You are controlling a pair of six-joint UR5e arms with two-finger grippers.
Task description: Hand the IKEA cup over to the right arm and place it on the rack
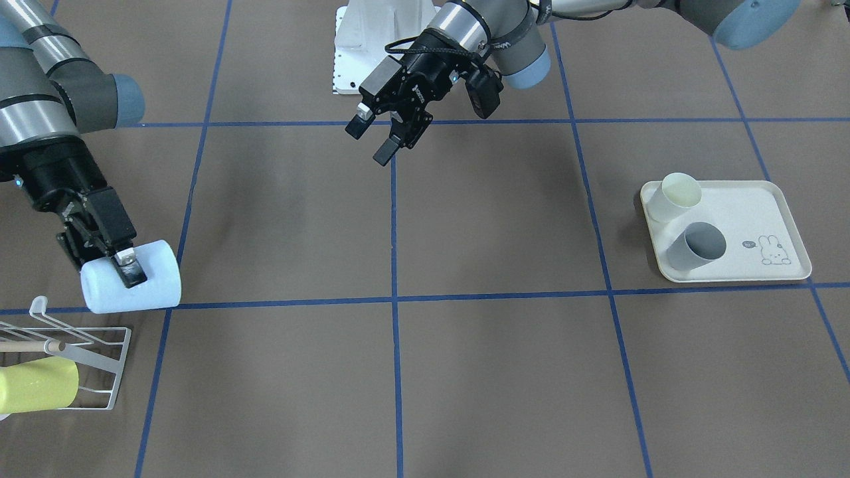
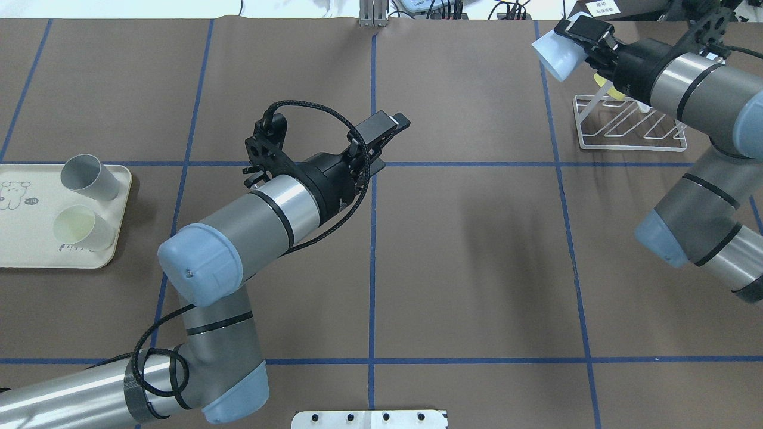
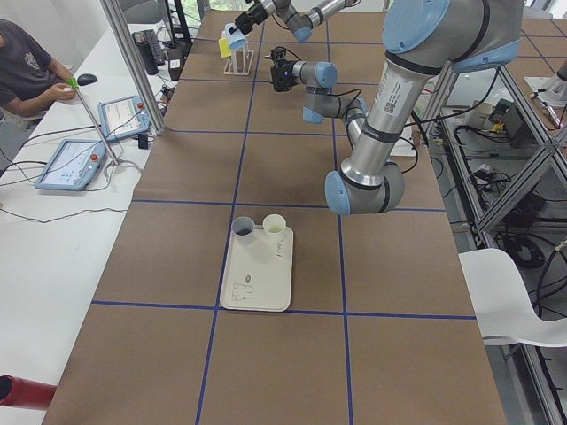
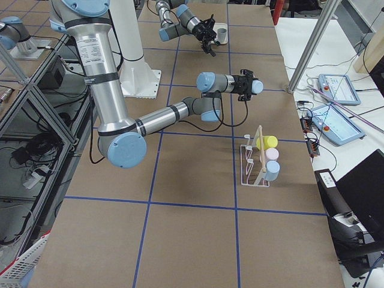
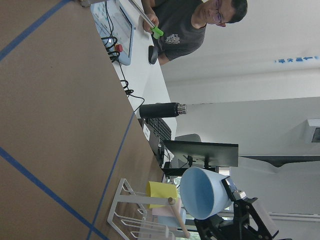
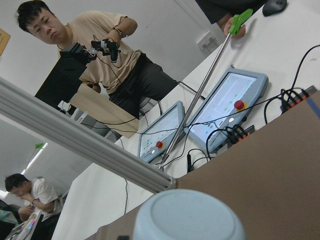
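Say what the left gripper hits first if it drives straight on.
Likely the blue cup held by the right gripper: overhead, the left gripper aims at it, nothing between. Height unclear, so it may miss.

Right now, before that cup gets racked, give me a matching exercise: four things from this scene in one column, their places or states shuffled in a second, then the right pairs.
Things
1. right claw
2. grey cup
3. yellow cup
4. left claw

Places or states
A. on the rack
B. open and empty, above the table
C. on the rabbit-print tray
D. shut on a light blue cup

Pairs: 1-D, 2-C, 3-A, 4-B
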